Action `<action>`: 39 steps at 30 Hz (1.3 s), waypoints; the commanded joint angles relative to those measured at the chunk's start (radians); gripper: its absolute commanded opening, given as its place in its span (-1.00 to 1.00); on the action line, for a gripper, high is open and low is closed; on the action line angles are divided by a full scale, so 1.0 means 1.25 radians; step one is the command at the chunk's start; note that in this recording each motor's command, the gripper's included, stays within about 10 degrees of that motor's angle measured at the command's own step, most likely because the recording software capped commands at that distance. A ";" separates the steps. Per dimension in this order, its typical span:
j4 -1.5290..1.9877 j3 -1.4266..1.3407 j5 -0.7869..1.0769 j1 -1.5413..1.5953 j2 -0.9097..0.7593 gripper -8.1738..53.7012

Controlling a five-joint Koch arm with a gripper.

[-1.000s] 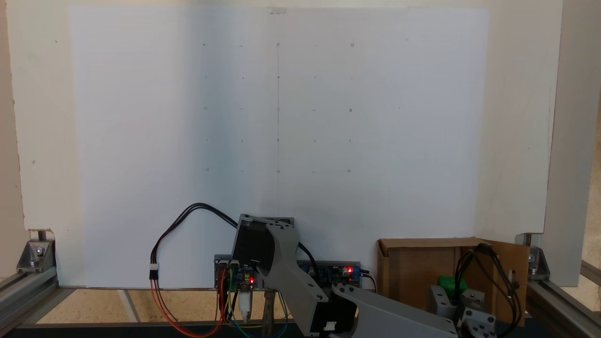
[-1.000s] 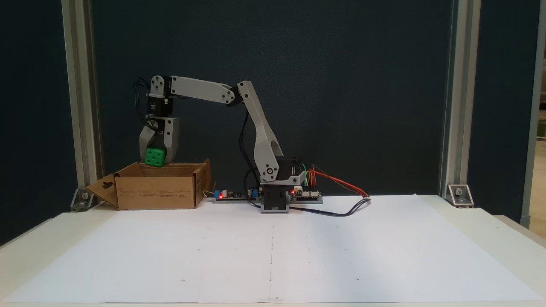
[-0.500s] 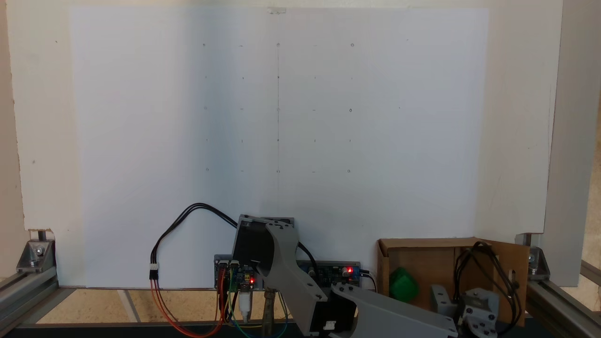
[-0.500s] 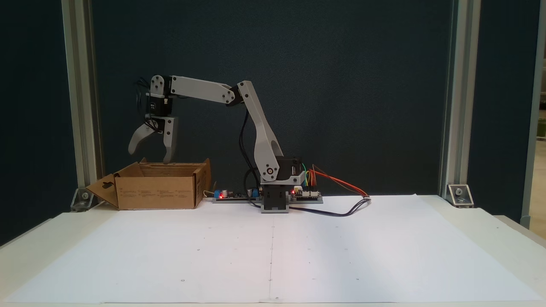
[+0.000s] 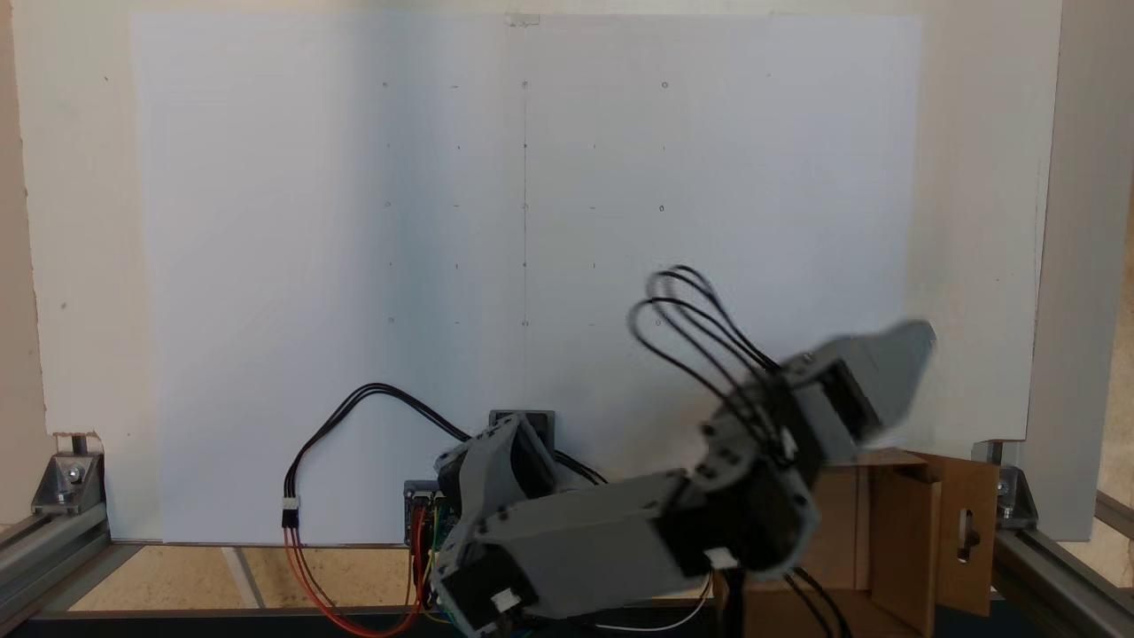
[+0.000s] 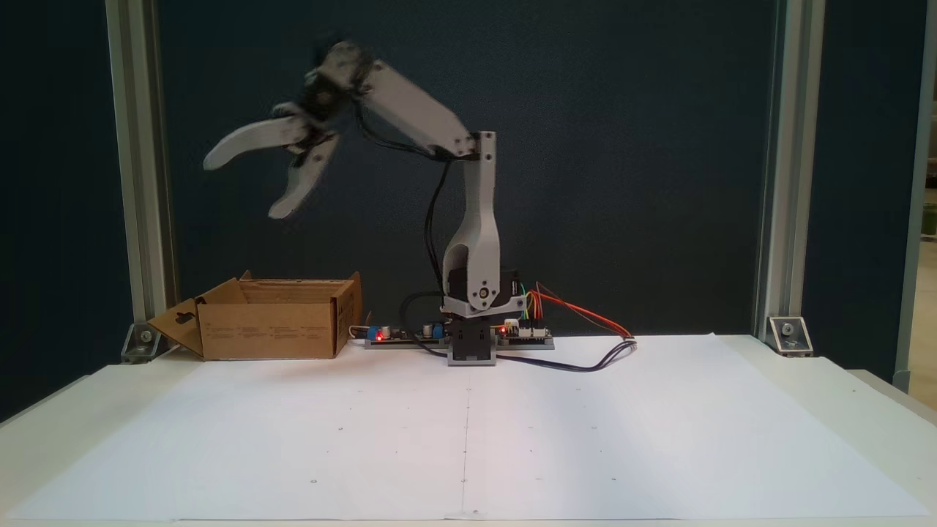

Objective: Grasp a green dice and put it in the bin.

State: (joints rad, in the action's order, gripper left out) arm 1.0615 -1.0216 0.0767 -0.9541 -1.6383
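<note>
The tool (image 6: 241, 187) hung partly open and empty, high above and well clear of the bin (image 6: 271, 329), which lay below it. The green dice could not be seen, presumably hidden inside the bin.

You face a dark blue-black backdrop (image 6: 622, 146) framed by two upright aluminium posts (image 6: 776, 161). Your table (image 6: 889, 417) is pale, covered by a white paper sheet (image 6: 468, 432) marked with a centre line and a faint dot grid. Metal corner brackets (image 6: 789, 334) sit at the post feet. Light falls evenly, with soft shadow on the sheet's left in a fixed view (image 5: 266, 266).
</note>
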 commanded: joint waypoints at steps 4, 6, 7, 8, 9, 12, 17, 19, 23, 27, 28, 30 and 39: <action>-0.042 -0.065 -0.047 0.283 -0.128 0.72; -0.112 -0.153 -0.047 0.377 -0.190 0.71; -0.152 -0.212 -0.045 0.425 -0.222 0.71; -0.196 -0.275 -0.045 0.461 -0.256 0.71; -0.250 -0.368 -0.045 0.528 -0.313 0.71; -0.340 -0.513 -0.048 0.600 -0.396 0.73; -0.529 -0.751 -0.045 0.638 -0.491 0.77; -0.599 -0.847 -0.039 0.649 -0.535 0.78; -0.748 -1.015 -0.034 0.675 -0.584 0.78; -0.894 -1.147 -0.002 0.676 -0.585 0.77; -0.932 -1.183 0.006 0.680 -0.584 0.76; -1.007 -1.251 0.017 0.701 -0.584 0.72; -1.330 -1.484 0.031 0.794 -0.584 0.68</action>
State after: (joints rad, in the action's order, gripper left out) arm -0.4801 -2.8962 0.0660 0.0261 -2.2580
